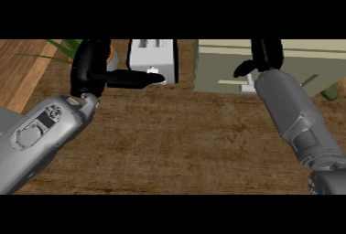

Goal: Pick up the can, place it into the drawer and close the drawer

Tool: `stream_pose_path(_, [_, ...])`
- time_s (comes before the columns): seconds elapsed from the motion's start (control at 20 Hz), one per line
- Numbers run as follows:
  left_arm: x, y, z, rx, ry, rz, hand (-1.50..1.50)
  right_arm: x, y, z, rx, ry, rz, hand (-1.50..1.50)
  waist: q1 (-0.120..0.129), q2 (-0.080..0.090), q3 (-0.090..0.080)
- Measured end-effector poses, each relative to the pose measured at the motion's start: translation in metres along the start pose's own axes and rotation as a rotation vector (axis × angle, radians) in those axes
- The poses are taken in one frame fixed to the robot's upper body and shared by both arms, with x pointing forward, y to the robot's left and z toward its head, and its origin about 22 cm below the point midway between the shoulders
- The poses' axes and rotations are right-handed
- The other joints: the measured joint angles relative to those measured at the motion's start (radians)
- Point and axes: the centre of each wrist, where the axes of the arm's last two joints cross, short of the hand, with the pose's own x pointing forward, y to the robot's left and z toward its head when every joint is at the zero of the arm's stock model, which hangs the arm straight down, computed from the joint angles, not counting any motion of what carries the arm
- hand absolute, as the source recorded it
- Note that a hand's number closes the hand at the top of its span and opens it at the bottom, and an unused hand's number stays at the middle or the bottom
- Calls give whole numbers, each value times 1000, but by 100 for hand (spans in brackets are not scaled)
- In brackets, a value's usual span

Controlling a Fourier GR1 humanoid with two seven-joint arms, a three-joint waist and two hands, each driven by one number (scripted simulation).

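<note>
Overhead: robot hands reach past the worktop

Left robot hand rests at upper left, fingers relaxed, holding nothing. Right robot hand reaches over the pale drawer; its fingers cannot be made out. No can is visible. Likely light, rigid, slippery; best gripped around its sides.

Can nowhere visible. Right hand cut off by the top edge, fingers impossible to judge. Drawer unit partly hidden behind the right forearm.
</note>
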Motion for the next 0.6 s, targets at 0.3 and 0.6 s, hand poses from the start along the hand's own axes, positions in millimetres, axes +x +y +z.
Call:
stream_pose_path(0.3, [-10,8,8,13,10,-3,-150,21,4,-6,-25,25,-255,-150,-6,-5,0])
stream_pose_path(0.6, [-17,16,13,34,18,-4,-150,34,1,-15,-42,77,-500,-150,-14,-7,0])
